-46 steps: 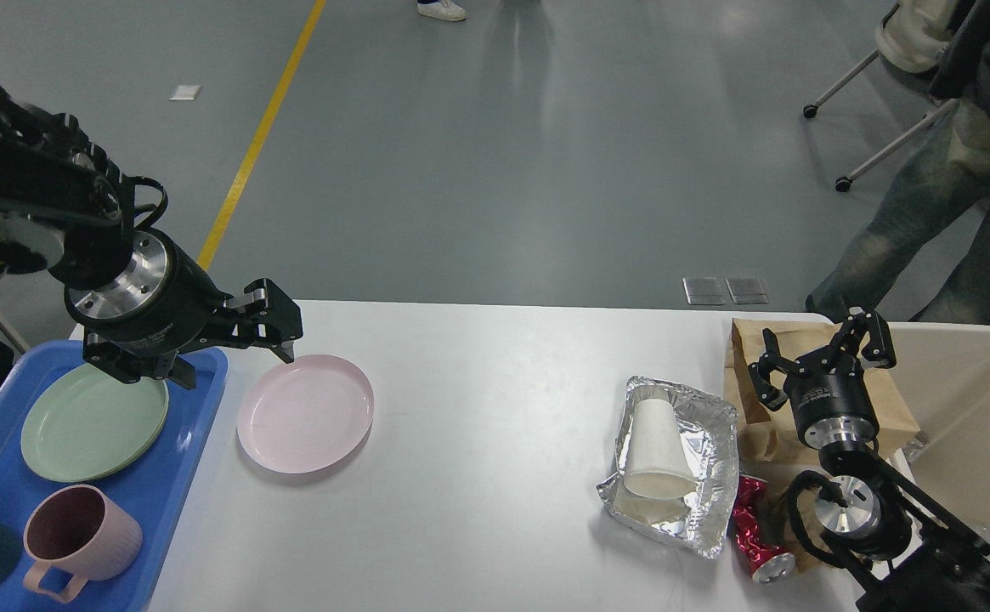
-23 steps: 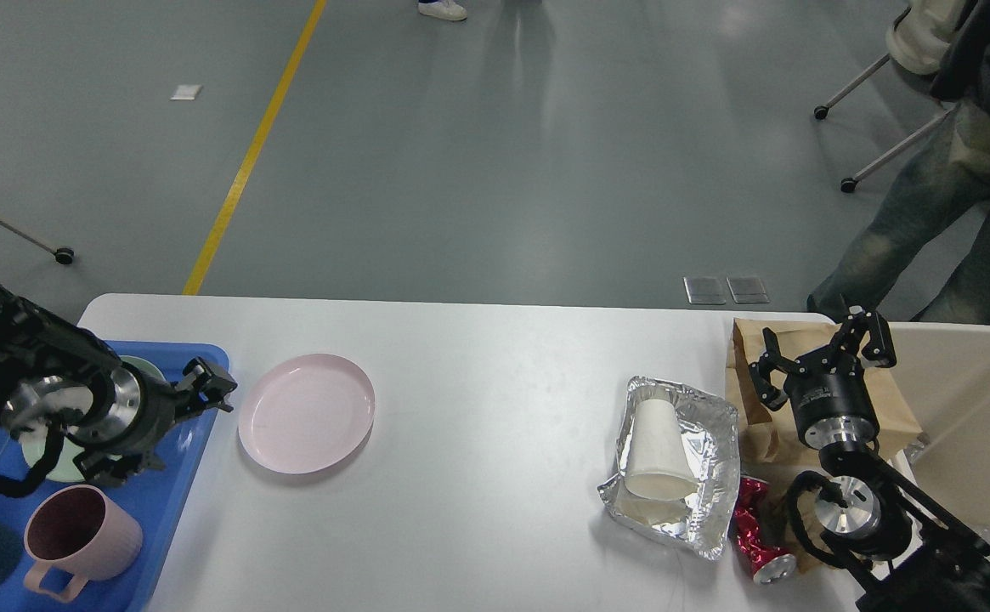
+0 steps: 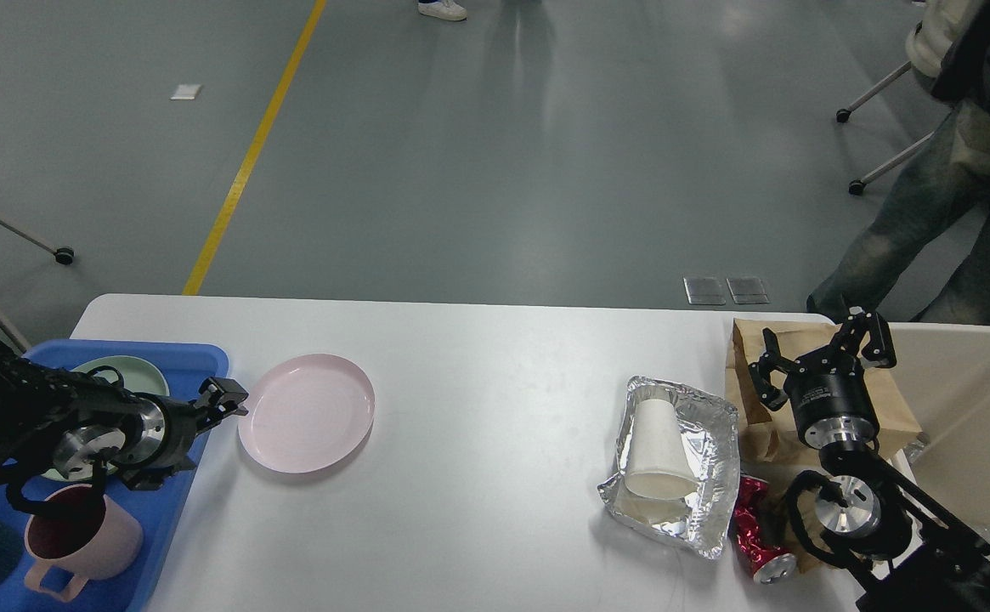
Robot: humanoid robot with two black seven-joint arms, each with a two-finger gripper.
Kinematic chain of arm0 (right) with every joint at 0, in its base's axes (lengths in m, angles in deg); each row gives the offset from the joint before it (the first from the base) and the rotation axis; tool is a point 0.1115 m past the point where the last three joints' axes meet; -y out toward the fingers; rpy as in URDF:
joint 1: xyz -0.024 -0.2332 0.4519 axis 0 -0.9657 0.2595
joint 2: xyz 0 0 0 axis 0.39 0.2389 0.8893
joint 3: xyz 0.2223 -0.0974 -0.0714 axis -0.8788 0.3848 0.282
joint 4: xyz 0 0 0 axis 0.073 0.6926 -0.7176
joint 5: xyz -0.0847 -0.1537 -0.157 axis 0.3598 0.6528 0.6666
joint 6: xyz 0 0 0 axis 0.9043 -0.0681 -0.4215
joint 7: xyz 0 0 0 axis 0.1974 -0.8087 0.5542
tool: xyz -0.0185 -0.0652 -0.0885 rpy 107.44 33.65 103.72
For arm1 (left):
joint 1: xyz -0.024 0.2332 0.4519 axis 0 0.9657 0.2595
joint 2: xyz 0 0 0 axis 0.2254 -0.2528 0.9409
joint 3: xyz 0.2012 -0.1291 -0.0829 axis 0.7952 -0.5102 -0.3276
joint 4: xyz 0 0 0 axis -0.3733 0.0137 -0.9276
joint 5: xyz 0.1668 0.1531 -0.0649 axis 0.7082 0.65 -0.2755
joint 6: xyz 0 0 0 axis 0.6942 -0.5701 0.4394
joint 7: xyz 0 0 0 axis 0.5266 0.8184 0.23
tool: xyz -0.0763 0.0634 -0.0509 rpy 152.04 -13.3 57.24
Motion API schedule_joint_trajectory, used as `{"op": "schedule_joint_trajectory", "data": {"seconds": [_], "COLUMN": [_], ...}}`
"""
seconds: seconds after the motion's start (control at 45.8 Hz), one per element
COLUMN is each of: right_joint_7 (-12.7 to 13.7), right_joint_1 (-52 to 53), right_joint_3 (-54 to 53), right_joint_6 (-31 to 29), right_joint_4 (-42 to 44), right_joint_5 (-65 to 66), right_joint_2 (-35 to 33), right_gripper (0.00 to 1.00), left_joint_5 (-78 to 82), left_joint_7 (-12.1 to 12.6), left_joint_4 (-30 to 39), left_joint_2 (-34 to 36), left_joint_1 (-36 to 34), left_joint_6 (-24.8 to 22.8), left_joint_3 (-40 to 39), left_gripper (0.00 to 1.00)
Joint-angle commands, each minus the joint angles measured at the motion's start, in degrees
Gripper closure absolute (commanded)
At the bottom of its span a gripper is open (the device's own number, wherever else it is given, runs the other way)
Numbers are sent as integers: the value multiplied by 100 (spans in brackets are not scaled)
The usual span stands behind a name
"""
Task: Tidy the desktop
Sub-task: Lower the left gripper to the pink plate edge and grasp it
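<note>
The white desktop (image 3: pixel 478 399) holds a pink plate (image 3: pixel 306 413) at the left. At the right lie a crumpled foil tray (image 3: pixel 707 476) with a white paper cup (image 3: pixel 654 450) on its side in it, a crushed red can (image 3: pixel 754 535) and a brown paper bag (image 3: pixel 745 340). My left gripper (image 3: pixel 224 398) is low over the blue tray's right edge, close to the pink plate's left rim; it is open and empty. My right gripper (image 3: pixel 822 357) is open and empty above the paper bag.
A blue tray (image 3: pixel 193 350) at the left edge holds a green plate (image 3: pixel 121 372) and a pink mug (image 3: pixel 112 544). A beige bin (image 3: pixel 970 408) stands at the right end. A person (image 3: pixel 928 212) stands beyond the table's far right corner.
My left arm has dropped from high over the tray and plate to low at the tray's right edge, gripper now beside the pink plate. The right arm has not moved.
</note>
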Motion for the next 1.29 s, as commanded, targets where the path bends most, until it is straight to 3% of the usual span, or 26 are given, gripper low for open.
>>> {"op": "schedule_joint_trajectory", "data": {"seconds": [0.0, 0.24, 0.677, 0.874, 1.005, 1.268], "right_joint_7": [0, 0, 0, 0, 0, 0], "right_joint_1": [0, 0, 0, 0, 9, 9], "right_joint_3": [0, 0, 0, 0, 0, 0], "right_joint_6": [0, 0, 0, 0, 0, 0], "right_joint_4": [0, 0, 0, 0, 0, 0], "right_joint_5": [2, 2, 2, 2, 2, 2], "right_joint_2": [0, 0, 0, 0, 0, 0], "right_gripper": [0, 0, 0, 0, 0, 0], "left_joint_5": [285, 479, 479, 479, 479, 470], "left_joint_7": [2, 11, 20, 20, 20, 178], "left_joint_4": [-435, -655, -655, -655, -647, -655], "left_joint_2": [-282, -432, -458, -458, -467, -467], "left_joint_1": [348, 621, 700, 753, 753, 832], "left_joint_6": [34, 52, -10, -10, -19, 17], "left_joint_3": [-236, -561, -579, -570, -579, -588], "left_gripper": [6, 17, 51, 57, 66, 78]}}
